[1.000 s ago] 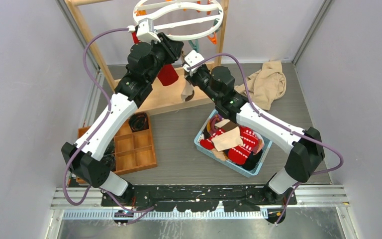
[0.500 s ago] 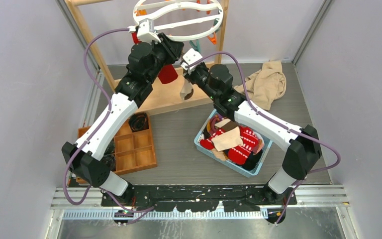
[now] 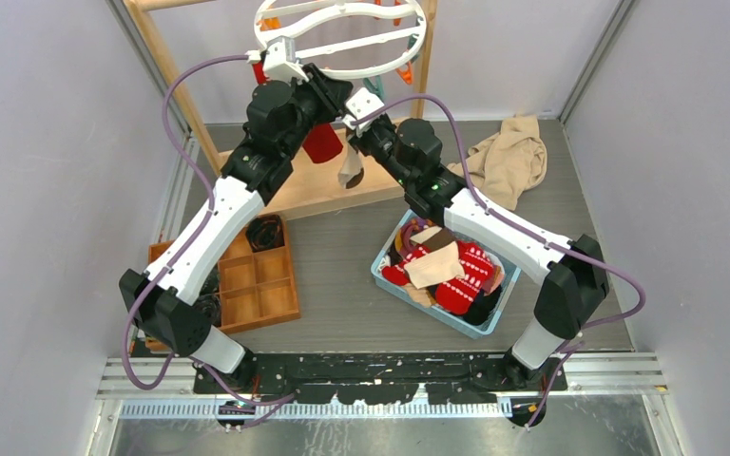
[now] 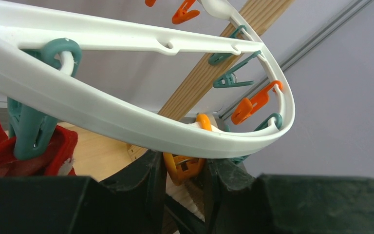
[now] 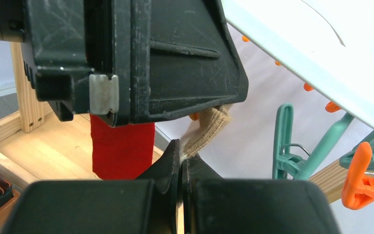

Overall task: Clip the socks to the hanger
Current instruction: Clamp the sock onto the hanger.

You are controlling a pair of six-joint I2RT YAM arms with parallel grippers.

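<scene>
Top view. White round plastic hanger ring (image 3: 342, 43) at upper centre of frame, hung in the tall wooden frame (image 3: 166, 66). Both arms reach up to its near rim and meet there.

Left pincer (image 3: 335, 93) sits just below the ring's lower edge. Wrist view: pincer (image 4: 183, 168) narrowed onto an orange plastic clothespin clip (image 4: 182, 163) hanging under the ring (image 4: 126, 119). Both fingers (image 4: 152, 170) press the clip's sides. Lower left of that frame, a teal plastic clip (image 4: 28, 131) bites a red fabric sock (image 4: 53, 151).

Right pincer (image 3: 359, 112) is right of centre, just beside the left one. Wrist view: pincer (image 5: 181, 158) closed tight on a tan ribbed fabric sock (image 5: 208, 127). The cuff sticks up out of the fingertips and reaches the underside of the left pincer's black body (whether it meets the orange clip is hidden there, cannot tell). From above, the tan sock (image 3: 352, 169) dangles below the pincers beside the red sock (image 3: 321, 142), both over the frame's wooden base.

Other socks: pile of red-and-white patterned socks (image 3: 456, 271) in a light-blue plastic basket (image 3: 383, 249), lower right of centre on the grey surface (image 3: 342, 285). Crumpled beige cloth (image 3: 509, 157) at right. Wooden compartment tray (image 3: 259, 280) at left.
</scene>
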